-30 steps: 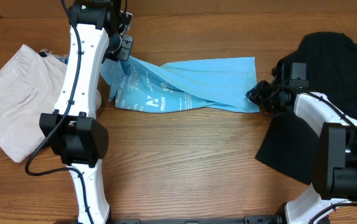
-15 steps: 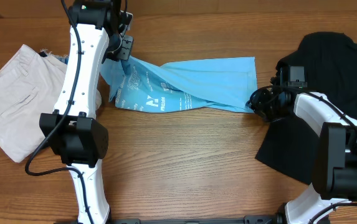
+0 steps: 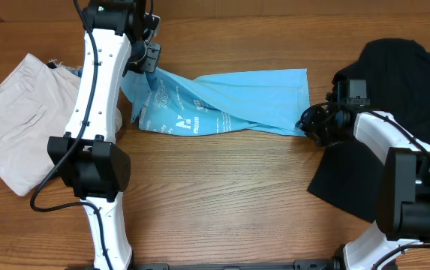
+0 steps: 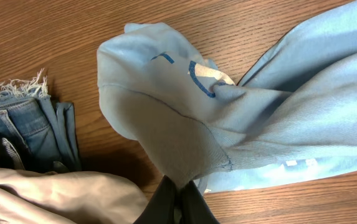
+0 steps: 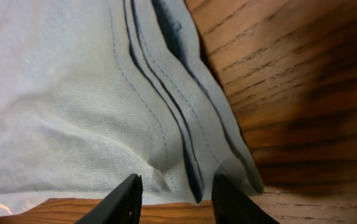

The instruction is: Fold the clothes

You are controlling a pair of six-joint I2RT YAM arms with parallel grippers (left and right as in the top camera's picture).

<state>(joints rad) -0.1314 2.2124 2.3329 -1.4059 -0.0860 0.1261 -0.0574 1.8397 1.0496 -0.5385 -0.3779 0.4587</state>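
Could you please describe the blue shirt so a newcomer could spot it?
On the wooden table, look along the far edge, at the middle. The blue shirt lies stretched there, one end pinched in the left tool. Only it is light blue with white lettering; its neighbours are a black shirt and beige trousers.

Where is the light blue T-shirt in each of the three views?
Overhead: light blue T-shirt at top centre, spread left to right.
Left wrist: fills the centre and right.
Right wrist: covers the left and centre.
Shared landmark: the wooden table.
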